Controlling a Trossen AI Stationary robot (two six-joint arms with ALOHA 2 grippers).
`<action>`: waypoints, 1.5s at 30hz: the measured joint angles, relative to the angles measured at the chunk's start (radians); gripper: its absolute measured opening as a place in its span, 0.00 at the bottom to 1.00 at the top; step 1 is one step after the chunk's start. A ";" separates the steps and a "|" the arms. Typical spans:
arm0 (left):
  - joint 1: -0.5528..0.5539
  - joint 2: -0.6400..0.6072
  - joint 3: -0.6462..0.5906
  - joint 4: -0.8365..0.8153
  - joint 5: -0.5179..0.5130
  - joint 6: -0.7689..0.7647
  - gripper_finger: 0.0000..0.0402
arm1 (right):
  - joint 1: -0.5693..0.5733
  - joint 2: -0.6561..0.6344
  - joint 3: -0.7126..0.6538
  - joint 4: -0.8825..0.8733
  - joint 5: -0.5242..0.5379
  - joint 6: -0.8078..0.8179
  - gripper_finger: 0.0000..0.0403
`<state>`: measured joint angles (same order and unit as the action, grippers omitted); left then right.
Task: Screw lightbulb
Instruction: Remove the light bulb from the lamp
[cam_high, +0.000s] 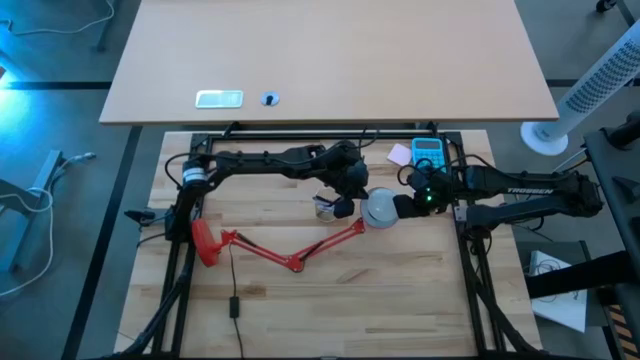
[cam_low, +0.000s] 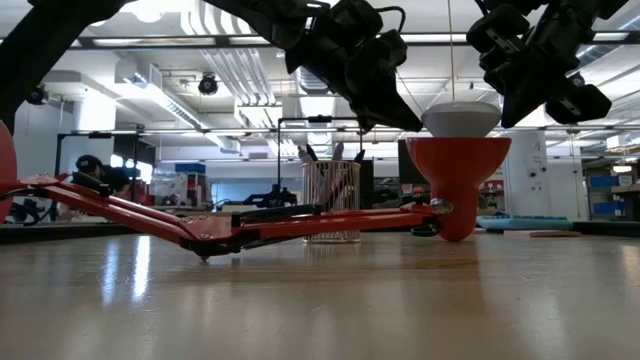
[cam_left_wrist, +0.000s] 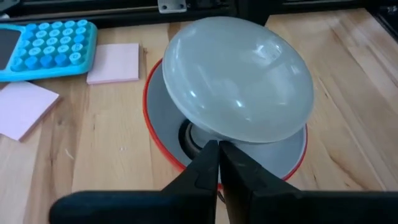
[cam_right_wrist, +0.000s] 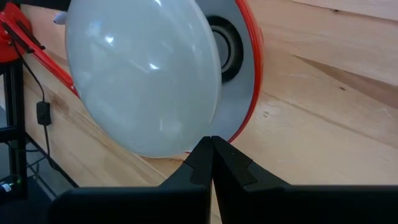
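The white lightbulb (cam_high: 380, 208) sits dome-up in the upturned red cone shade (cam_low: 458, 190) of the desk lamp. In the left wrist view it (cam_left_wrist: 239, 78) looks tilted, and its neck is hidden. The lamp's red arm (cam_high: 300, 258) lies folded on the table, running to its base (cam_high: 205, 243). My left gripper (cam_high: 347, 205) is shut just left of the bulb, its tips by the shade's near rim (cam_left_wrist: 219, 152). My right gripper (cam_high: 403, 205) is shut just right of the bulb, with its tips (cam_right_wrist: 210, 148) below the dome (cam_right_wrist: 143, 81). My left gripper's shut fingertips (cam_low: 408, 120) stand at the bulb's left edge, slanting down from the table's left. I cannot tell whether they touch it. My right gripper's shut fingertips (cam_low: 512, 105) stand at the bulb's right edge. I cannot tell whether they touch it.
A small wire-mesh pen cup (cam_high: 325, 205) stands just left of the shade, under my left arm. A blue calculator (cam_high: 428, 152) and pink sticky notes (cam_high: 400, 153) lie at the far side. A black cord (cam_high: 233, 290) runs from the lamp toward the near edge. Black frame rails border the table.
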<state>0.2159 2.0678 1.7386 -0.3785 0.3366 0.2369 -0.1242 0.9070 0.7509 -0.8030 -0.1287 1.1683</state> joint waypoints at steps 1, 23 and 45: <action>-0.001 0.000 0.000 0.001 -0.003 0.007 0.01 | 0.000 0.000 -0.001 0.000 0.001 0.000 0.00; -0.100 -0.018 0.000 -0.107 -0.038 -0.056 0.00 | -0.096 -0.023 0.001 -0.030 0.075 -0.174 0.00; -0.015 0.015 0.003 0.048 -0.066 -0.043 0.00 | 0.071 0.054 0.035 -0.053 0.058 -0.028 0.00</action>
<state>0.2010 2.0827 1.7412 -0.3309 0.2706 0.1935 -0.0532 0.9605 0.7864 -0.8562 -0.0709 1.1406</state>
